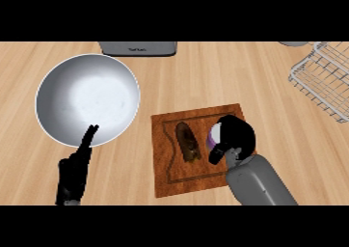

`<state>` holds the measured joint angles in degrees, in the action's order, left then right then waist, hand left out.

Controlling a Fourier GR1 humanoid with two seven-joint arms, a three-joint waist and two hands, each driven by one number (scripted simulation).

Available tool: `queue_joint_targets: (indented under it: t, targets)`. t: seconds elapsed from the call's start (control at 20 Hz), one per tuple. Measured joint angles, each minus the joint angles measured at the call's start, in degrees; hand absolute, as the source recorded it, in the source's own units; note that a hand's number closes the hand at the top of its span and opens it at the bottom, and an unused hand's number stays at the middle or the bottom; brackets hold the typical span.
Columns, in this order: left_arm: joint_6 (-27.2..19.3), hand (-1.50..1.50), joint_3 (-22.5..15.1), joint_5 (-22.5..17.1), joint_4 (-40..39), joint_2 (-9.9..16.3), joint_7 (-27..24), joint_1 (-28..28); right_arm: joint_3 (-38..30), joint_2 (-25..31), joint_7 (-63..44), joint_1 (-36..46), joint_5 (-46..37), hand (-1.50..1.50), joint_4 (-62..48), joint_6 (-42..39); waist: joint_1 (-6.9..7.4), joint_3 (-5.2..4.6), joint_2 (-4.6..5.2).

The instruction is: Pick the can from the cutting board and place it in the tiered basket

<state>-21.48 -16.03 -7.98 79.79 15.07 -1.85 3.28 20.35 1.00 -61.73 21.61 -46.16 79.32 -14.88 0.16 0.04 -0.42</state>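
We look down on a wooden counter point(206, 72). Near its middle lies a reddish-brown board point(174, 178), tilted a little, with a groove running round inside its edge. On the board's right half our right hand point(238, 137) is curled round the can point(214, 137), of which only a sliver of white top and purple side shows at the hand's left; the rest is hidden under the black fingers. We cannot tell whether the can stands on the board or is just off it. The grey forearm point(259, 183) runs from the hand down to the lower edge, covering the board's lower right corner.

Just left of the can, on the board, lies a dark brown lumpy thing point(186, 142), lengthwise; we cannot tell what it is.

Our left hand point(74, 176) shows at the lower left, open, fingers straight and pointing up, their tips overlapping the lower rim of a large grey bowl point(88, 96) that sits left of the board.

The wire basket point(327, 79) stands at the far right, well apart from the can. A grey appliance point(138, 48) peeks in at the top edge.
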Motion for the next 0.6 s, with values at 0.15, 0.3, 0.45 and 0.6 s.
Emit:
queue_joint_targets:
  t: [0.15,0.3,0.45,0.6]
  targets:
    - [0.1,0.00,0.4,0.6,0.8,-0.5,1.4,0.1,1.3,0.5,1.5,-0.9,-1.4,1.50,0.3,0.6,-0.03,-0.05,-0.10]
    - [1.1,0.00,1.2,0.5,0.9,-0.5,1.4,0.4,1.8,0.8,3.1,0.3,-4.1,1.50,-1.2,0.5,0.03,-0.04,-0.07]
    - [1.3,0.00,1.5,1.1,1.1,-1.1,1.9,0.5,2.8,0.5,3.8,1.1,-7.7,1.50,-2.4,1.5,0.02,-0.05,-0.06]
    - [1.5,0.00,2.2,1.1,1.1,-1.0,1.0,1.3,-0.7,5.9,5.8,-2.5,-7.5,1.50,1.4,2.1,-0.66,0.07,-0.06]
